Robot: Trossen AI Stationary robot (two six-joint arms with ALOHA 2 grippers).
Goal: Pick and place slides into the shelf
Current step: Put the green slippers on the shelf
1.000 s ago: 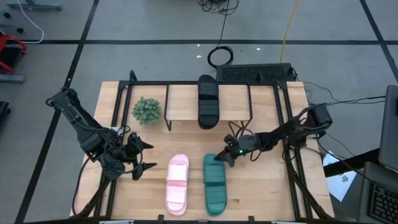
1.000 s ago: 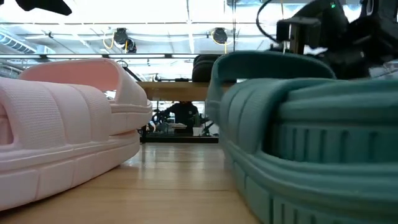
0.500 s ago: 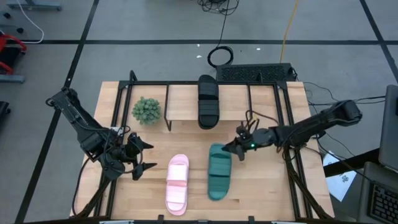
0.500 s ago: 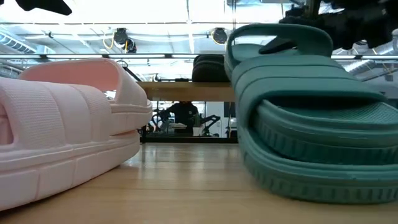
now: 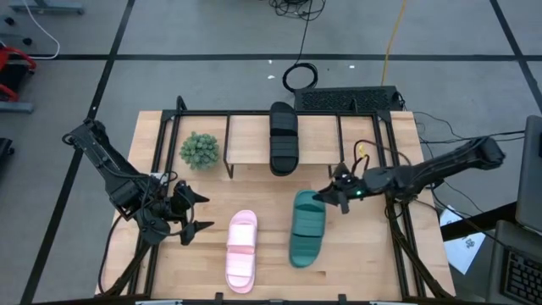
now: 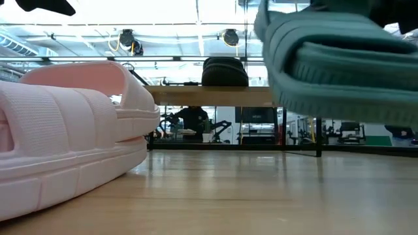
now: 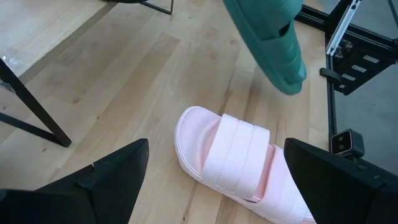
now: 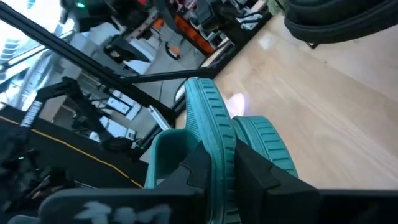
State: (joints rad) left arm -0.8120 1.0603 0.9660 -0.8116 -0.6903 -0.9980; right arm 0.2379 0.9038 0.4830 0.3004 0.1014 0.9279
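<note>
My right jaws (image 5: 326, 198) are pinching the end rim of the teal slide (image 5: 306, 228), one on each side of its edge as the right wrist view shows. About a second ago this slide's sole was on the table; now the low view shows the sole hanging clear above the wood, and from above the slide has swung toward 2 o'clock, nearer the shelf. So the pick is done and I am in the carry; in my judgement the next need is to bring the slide level over a free part of the plank, since it hangs tilted from one end and could twist in my grip.

My left jaws (image 5: 193, 213) hover spread wide at 9 o'clock on the table (image 5: 356, 254), just beside the pink slide (image 5: 241, 251) and not touching it; that arm has not moved over the last second. The pink slide lies flat at 6 o'clock, as before.

The shelf (image 5: 246, 140) stands at 12 o'clock and holds one thing: the black slide (image 5: 283, 137), lying along its middle with its ends past the plank's edges. Bare plank shows on either side of it, so the right part, nearest me, looks open for the teal one. A small green plant (image 5: 200, 149) sits on the table just left of the shelf.
</note>
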